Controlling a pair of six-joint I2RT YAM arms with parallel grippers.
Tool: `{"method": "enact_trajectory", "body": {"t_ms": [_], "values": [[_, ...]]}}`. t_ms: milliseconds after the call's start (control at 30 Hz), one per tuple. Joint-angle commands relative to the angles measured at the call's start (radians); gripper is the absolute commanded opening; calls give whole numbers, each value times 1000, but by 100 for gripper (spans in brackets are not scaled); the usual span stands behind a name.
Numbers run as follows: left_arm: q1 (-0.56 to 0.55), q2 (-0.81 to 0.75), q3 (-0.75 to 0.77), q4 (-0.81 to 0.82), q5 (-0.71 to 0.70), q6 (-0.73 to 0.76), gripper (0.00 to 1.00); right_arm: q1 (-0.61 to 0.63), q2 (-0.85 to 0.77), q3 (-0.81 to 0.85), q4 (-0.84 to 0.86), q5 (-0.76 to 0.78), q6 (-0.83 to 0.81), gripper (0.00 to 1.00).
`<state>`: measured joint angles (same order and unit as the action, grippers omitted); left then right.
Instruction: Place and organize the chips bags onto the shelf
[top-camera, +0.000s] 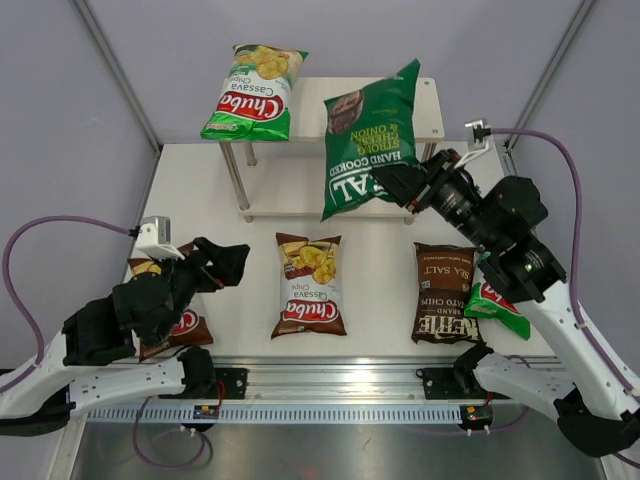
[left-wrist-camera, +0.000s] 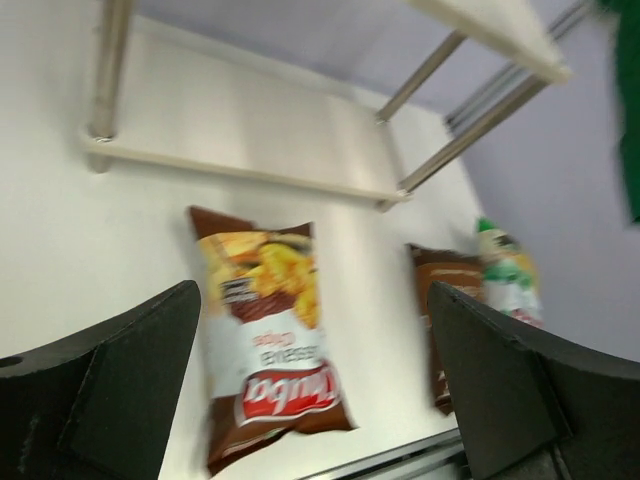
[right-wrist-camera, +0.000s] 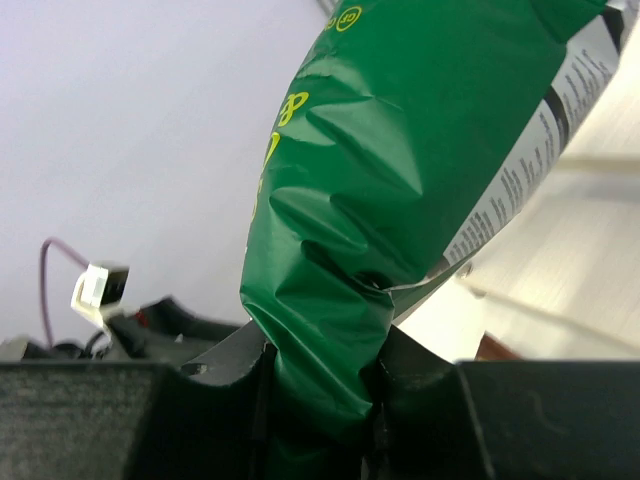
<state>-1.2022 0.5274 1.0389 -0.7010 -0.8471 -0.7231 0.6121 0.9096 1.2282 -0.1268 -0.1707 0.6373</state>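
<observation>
Across the white table (top-camera: 380, 270), the 2-tier shelf (top-camera: 308, 110) stood at the far side, and it was the largest thing to work around. Over its right half hung the dark-green bag (top-camera: 370, 140), tilted and upside down to the top camera, pinched by 1 edge in the clamped right gripper (top-camera: 402, 187). Whether the bag already touched the top board could not be told. 1 light-green Chuba bag (top-camera: 255, 92) lay on the left of that top board. 4 bags were on the table: a brown Chuba bag (top-camera: 310, 285) in the middle, the Kettle bag (top-camera: 443, 293) to its right, a 2nd light-green bag (top-camera: 497, 308) partly hidden under the right arm, and another brown Chuba bag (top-camera: 188, 325) under the left arm. The left gripper (top-camera: 222, 262) hovered high over the table's left side with its jaws spread wide and nothing between them. By my reading, the main risk was in the grip: glossy film held by a crumpled edge could slide out under the bag's own weight. If the bag were released while so much of it hung forward of the board, it would likely tip off the front edge. A sideways swing could also nudge the light-green Chuba bag or catch a metal leg.
</observation>
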Motion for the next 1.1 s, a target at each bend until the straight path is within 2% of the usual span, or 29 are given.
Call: {"method": "enact_trajectory", "body": {"t_ms": [0,67,200,267,367,433,500,600,733,867,1067], "values": [[3,5,67,-274,-96,-13,99,-34,121,154,38,56,-59,30],[3,49,93,-342,-107,-10,99,-69,175,201,70,30,-38,29],[7,149,141,-556,-251,-94,99,-208,333,250,176,-140,94,29],[12,175,133,-569,-276,-98,99,-232,409,290,220,-196,117,29],[26,148,66,-496,-302,-44,99,-248,495,342,233,-213,142,30],[56,126,20,-392,-285,2,99,-261,532,370,230,-220,169,30],[98,102,-31,-285,-207,86,99,-270,583,378,234,-240,212,30],[188,108,-37,-229,-116,146,99,-275,629,369,257,-271,293,31],[256,99,-51,-189,-40,183,99,-275,649,338,239,-215,349,38],[286,82,-65,-178,-4,194,99,-273,670,321,216,-152,415,40],[312,49,-80,-161,22,206,99,-275,718,324,213,-154,466,41]]}}
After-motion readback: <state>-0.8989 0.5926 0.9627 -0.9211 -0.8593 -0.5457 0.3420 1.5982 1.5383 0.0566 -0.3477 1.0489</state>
